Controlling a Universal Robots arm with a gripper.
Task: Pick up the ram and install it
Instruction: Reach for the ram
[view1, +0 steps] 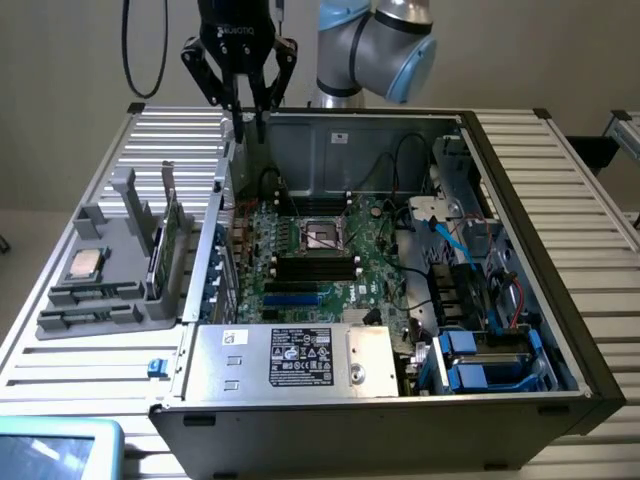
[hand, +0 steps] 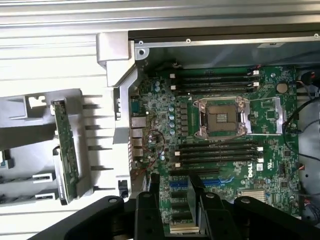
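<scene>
— Over the back corner of the open computer case (view1: 400, 432), toward the exterior view's left, I'm watching the gripper (view1: 248, 124) hanging high above the motherboard (view1: 372, 250).

— How are the jaws standing?

— They're standing apart, and I'm seeing nothing held between the 2 fingers (hand: 150, 215). Through the gap, the wrist camera is looking straight down on the board's blue slots (hand: 179, 183).

— And the ram?

— The ram (view1: 158, 256) is standing on edge in the grey holder (view1: 100, 300) outside the case, at the exterior view's left and well apart from the gripper (a square silver chip (view1: 82, 263) is lying flat in the same holder).

— What about the sockets for it?

— 2 banks of black slots (hand: 217, 155) are flanking the processor socket (hand: 222, 117). I can't see anything is sitting in them.
</scene>
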